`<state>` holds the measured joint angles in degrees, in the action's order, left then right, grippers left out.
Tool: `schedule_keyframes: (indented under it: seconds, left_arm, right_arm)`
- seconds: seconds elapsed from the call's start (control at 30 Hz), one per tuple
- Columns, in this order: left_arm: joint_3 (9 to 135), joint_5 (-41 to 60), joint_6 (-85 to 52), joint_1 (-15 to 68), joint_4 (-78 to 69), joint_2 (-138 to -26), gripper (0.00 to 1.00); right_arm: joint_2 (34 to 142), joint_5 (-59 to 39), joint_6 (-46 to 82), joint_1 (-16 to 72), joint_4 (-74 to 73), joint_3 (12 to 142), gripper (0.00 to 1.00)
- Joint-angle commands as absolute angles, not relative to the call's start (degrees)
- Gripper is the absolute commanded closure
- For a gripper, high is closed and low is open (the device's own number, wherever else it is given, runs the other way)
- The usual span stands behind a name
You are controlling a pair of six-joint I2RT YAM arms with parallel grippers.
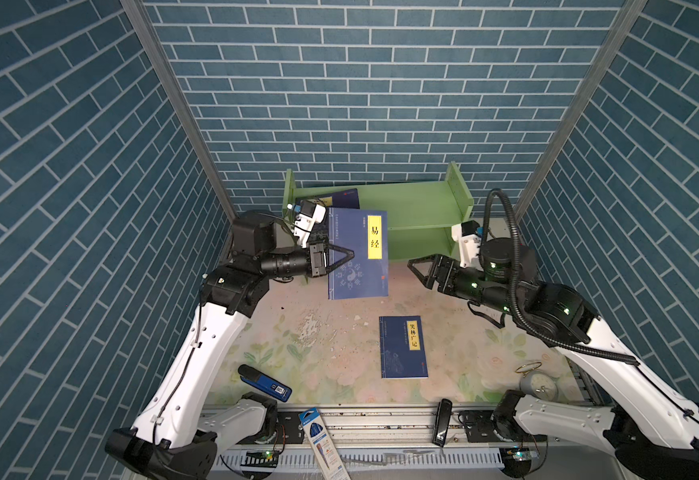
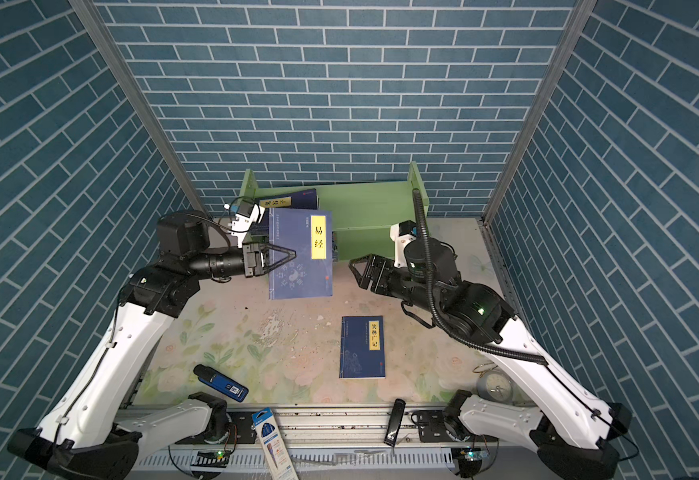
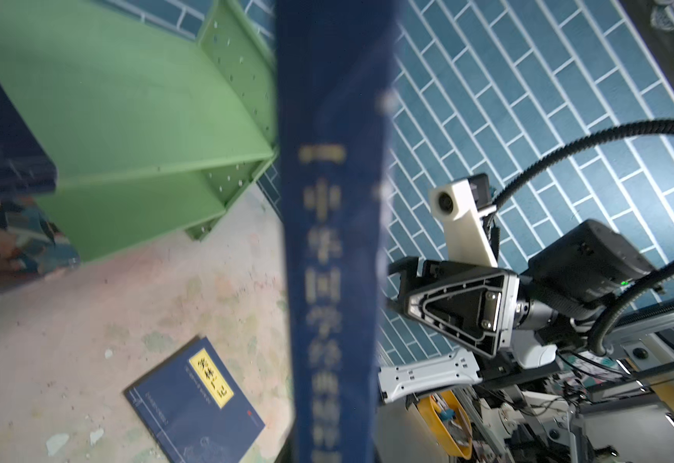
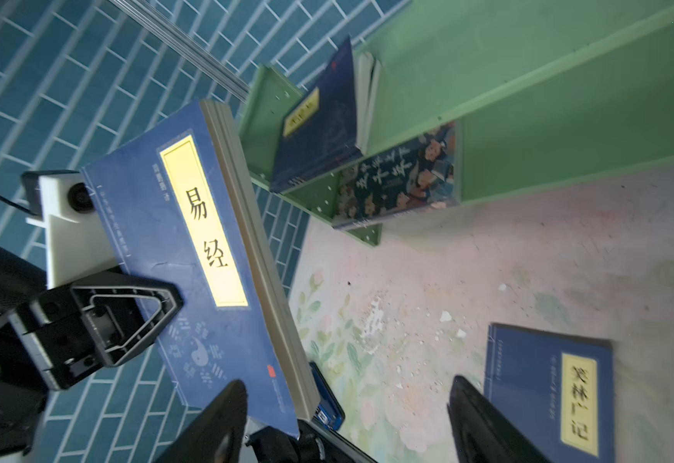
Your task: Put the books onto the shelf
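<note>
My left gripper (image 1: 349,254) is shut on a navy book with a yellow label (image 1: 358,253), (image 4: 191,260). It holds the book in the air in front of the left end of the green shelf (image 1: 414,203). In the left wrist view the book's spine (image 3: 335,240) fills the middle. My right gripper (image 1: 416,272), (image 4: 347,421) stands open just right of that book, with nothing between its fingers. A second navy book (image 1: 403,347) lies flat on the table. Another navy book (image 4: 319,132) leans on the upper tier, and the cartoon-face book (image 4: 399,180) stands on the lower tier.
A blue handheld device (image 1: 264,383) lies at the front left. At the front edge are a pen package (image 1: 324,444) and a black bar (image 1: 442,422). A grey alarm clock (image 1: 536,382) sits at the front right. Brick-pattern walls close in the sides and back.
</note>
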<state>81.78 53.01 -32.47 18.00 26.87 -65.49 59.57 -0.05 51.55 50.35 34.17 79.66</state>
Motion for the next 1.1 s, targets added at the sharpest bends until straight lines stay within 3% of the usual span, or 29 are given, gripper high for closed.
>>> schedule_keyframes:
  seconds: [0.0,0.27,0.63,0.8,0.97,1.07]
  left_arm:
    - [86.0,47.19,-36.33,18.19,18.11,-66.3,1.0]
    - [87.33,34.58,-51.88,13.89,8.64,-70.0,1.0]
    - [83.69,29.56,-60.22,11.88,4.17,-69.27,1.0]
    - [80.95,29.1,-65.08,11.69,1.15,-68.35,1.0]
    - [79.0,29.06,-66.53,11.48,-0.31,-67.62,1.0]
    - [78.05,29.21,-67.32,11.43,-1.34,-67.37,1.0]
  right_arm:
    - [59.06,-1.41,51.63,50.34,22.28,76.2,0.19]
    - [70.62,-9.46,54.2,52.19,5.68,79.56,0.18]
    - [82.76,-11.3,59.18,52.91,-14.46,82.19,0.17]
    - [88.16,-12.13,60.72,52.84,-16.76,86.19,0.18]
    - [92.24,-11.94,62.98,52.82,-22.62,87.75,0.22]
    - [94.05,-12.13,63.3,52.73,-23.1,89.27,0.32]
